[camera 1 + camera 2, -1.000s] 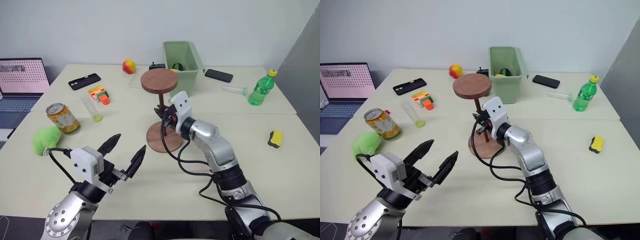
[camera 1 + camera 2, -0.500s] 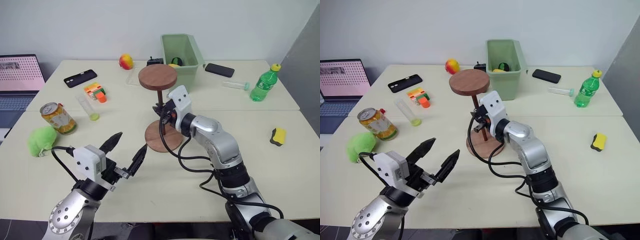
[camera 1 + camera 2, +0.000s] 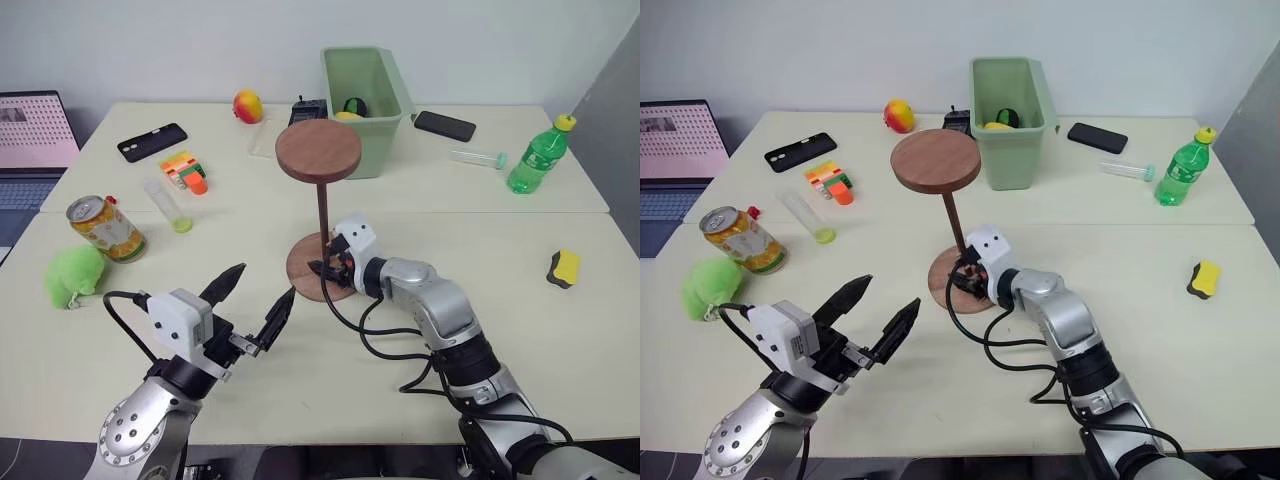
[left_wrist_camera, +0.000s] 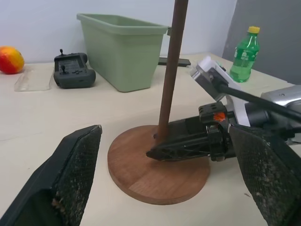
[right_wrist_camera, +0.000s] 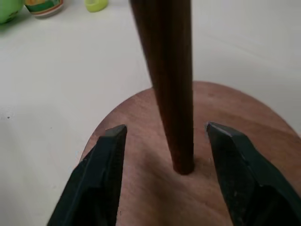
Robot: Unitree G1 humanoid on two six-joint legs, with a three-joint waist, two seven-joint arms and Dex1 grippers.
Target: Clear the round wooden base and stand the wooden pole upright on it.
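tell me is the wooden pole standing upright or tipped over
Upright. The wooden pole rises straight from the centre hole of the round wooden base, disc end up, with the right gripper open around it.

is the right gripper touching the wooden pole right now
Apart. The right wrist view shows the right gripper open, with bare base wood visible between each finger and the wooden pole, which stands in the round wooden base.

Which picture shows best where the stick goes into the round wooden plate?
The right wrist view: the wooden pole meets the round wooden base at its centre, close up. The left wrist view shows that joint from the side; the eye views show the whole upright pole, smaller.
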